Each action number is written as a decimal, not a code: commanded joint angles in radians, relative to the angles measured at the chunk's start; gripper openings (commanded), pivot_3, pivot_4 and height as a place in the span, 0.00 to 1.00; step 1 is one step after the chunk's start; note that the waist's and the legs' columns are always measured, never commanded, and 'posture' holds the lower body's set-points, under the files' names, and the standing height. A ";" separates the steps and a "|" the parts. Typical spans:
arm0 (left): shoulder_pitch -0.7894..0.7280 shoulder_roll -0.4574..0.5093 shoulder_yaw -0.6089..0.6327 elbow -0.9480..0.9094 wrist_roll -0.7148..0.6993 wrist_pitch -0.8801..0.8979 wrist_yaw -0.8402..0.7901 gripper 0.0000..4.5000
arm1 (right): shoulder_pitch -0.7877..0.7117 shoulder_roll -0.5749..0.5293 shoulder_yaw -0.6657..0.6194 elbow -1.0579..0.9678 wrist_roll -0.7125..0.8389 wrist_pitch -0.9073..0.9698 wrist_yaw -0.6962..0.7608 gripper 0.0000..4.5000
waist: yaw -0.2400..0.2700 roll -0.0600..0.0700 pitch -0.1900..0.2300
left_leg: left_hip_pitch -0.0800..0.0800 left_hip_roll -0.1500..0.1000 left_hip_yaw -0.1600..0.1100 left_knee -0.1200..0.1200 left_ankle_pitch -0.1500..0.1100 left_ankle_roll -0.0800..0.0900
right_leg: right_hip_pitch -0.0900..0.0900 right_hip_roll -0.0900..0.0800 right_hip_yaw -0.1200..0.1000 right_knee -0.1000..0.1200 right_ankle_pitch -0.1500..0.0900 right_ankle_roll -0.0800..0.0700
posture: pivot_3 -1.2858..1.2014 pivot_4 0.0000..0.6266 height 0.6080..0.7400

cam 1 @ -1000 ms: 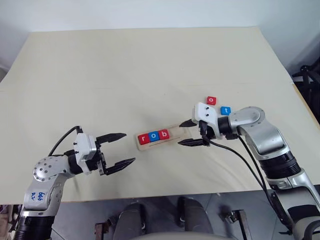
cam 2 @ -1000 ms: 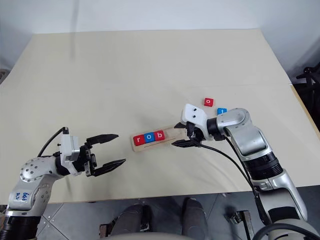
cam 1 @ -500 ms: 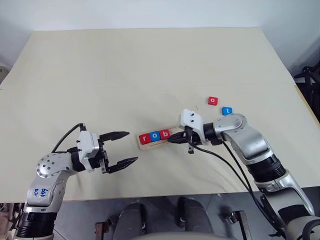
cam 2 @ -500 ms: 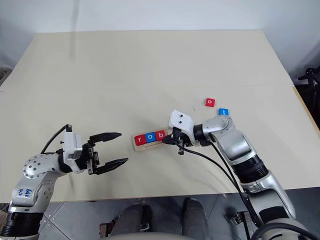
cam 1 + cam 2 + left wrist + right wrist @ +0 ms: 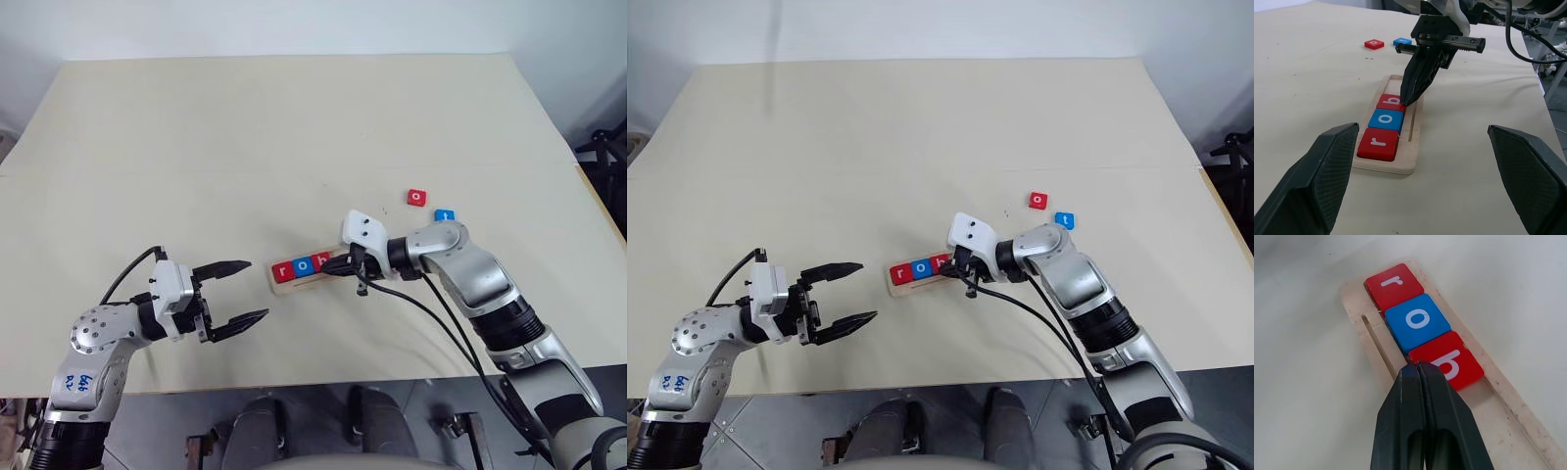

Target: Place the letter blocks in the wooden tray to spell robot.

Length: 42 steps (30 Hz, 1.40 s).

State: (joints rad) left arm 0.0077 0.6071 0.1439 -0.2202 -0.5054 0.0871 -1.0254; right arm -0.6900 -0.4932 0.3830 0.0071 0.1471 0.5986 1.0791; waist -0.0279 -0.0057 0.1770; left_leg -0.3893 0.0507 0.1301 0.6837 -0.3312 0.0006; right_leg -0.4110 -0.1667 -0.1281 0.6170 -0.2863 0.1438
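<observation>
my right pincer [image 5: 1409, 97] is pressed fully closed with nothing between its fingers, and i have its joined tips down at the near corner of the red b block [image 5: 1447, 361], touching or all but touching its edge. i keep the fingers together because one blunt point makes a better pusher than two spread ones; my guess is this is a nudge to seat the b squarely against its neighbours rather than a pick.

running away from the tips along the wooden tray [image 5: 1508, 401] sit the b, then the blue o block [image 5: 1417, 319], then the red r block [image 5: 1393, 283], edge to edge, so "rob" is already in place. the tray's bare stretch lies back under the pincer, towards its wrist, and that is where two more letters have to go.

those two, a red o block [image 5: 417, 197] and a blue t block [image 5: 445, 214], lie loose on the table [image 5: 294, 127] behind the right pincer, off beyond its forearm, near each other but apart from the tray.

my left pincer [image 5: 235, 291] hangs wide open and empty on the far side of the tray from the right one, aimed along it, well apart from the r end, parked there to stay out of the way.
</observation>
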 commanded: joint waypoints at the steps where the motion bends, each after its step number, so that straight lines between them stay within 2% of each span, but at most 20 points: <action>1: 0.004 0.004 0.016 -0.036 -0.014 -0.004 0.004 1.00 | -0.015 -0.014 -0.057 -0.052 0.063 0.015 0.039 0.01 | 0.000 0.000 0.000 | 0.000 0.000 0.000 0.000 0.000 0.000 | 0.000 0.000 0.000 0.000 0.000 0.000 | 0.52 0.24 1.00; 7: -0.004 0.006 0.017 -0.027 -0.012 -0.004 0.003 1.00 | -0.094 -0.037 -0.102 0.138 0.037 -0.120 0.055 0.01 | -0.001 0.000 0.000 | 0.000 0.000 0.000 0.000 0.000 0.000 | 0.000 0.000 0.000 0.000 0.000 0.000 | 0.52 0.24 1.00; 15: -0.013 0.003 0.014 -0.021 -0.004 -0.007 0.011 1.00 | -0.224 0.064 -0.067 0.479 -0.063 -0.368 0.047 0.01 | -0.006 0.000 0.000 | 0.000 0.000 0.001 -0.001 0.000 0.000 | -0.001 0.000 0.000 0.000 0.000 0.000 | 0.52 0.24 1.00; 19: -0.011 0.004 0.018 -0.024 -0.003 -0.007 0.016 1.00 | -0.250 0.099 -0.054 0.582 -0.101 -0.444 0.070 0.01 | -0.007 0.000 0.000 | 0.000 0.000 0.001 -0.001 0.000 0.000 | -0.001 0.000 0.000 0.000 0.000 0.000 | 0.52 0.24 1.00; 38: -0.024 0.003 0.013 -0.012 -0.001 -0.017 0.020 1.00 | -0.174 0.093 -0.081 0.486 -0.106 -0.419 0.116 0.01 | -0.004 0.000 0.000 | 0.000 0.000 0.001 0.000 0.000 0.000 | 0.000 0.000 0.000 0.000 0.000 0.000 | 0.52 0.24 1.00; 42: -0.034 0.004 0.009 -0.005 0.000 -0.016 0.016 1.00 | -0.163 0.078 -0.122 0.449 -0.080 -0.436 0.112 0.01 | -0.003 0.000 0.000 | 0.000 0.000 0.001 0.000 0.000 0.000 | 0.000 0.000 0.000 0.000 0.000 0.000 | 0.52 0.24 1.00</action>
State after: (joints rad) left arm -0.0189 0.6076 0.1479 -0.2184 -0.5032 0.0864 -1.0015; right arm -0.8503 -0.3935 0.3021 0.5084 0.0355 0.1752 1.1880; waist -0.0306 -0.0056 0.1770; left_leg -0.3892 0.0507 0.1309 0.6834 -0.3310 0.0003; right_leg -0.4113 -0.1667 -0.1279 0.6174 -0.2863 0.1439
